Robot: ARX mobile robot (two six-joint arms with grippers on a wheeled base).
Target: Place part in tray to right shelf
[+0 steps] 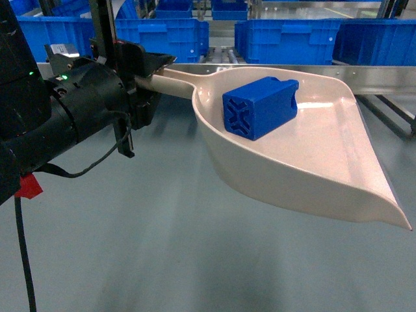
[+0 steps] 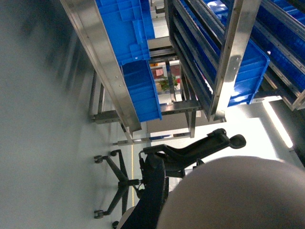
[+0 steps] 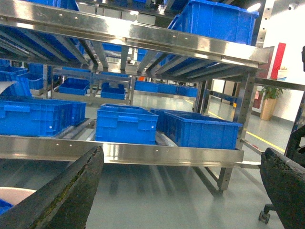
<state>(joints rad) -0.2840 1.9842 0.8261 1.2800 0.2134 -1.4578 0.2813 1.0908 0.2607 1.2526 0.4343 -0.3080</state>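
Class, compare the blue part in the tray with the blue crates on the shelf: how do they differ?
The part is small and closed, with X-ribs on its end; the crates are large, open-topped bins. The part lies tilted in the tray; the crates stand level on the shelf. Both are bright-blue plastic.

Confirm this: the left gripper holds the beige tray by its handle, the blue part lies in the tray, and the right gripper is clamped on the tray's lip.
Not quite. The right gripper is not on the tray; the right wrist view shows its fingers spread open and empty, facing the right shelf. The rest holds: in the head view the left gripper holds the tray's handle, and the part lies in the tray.
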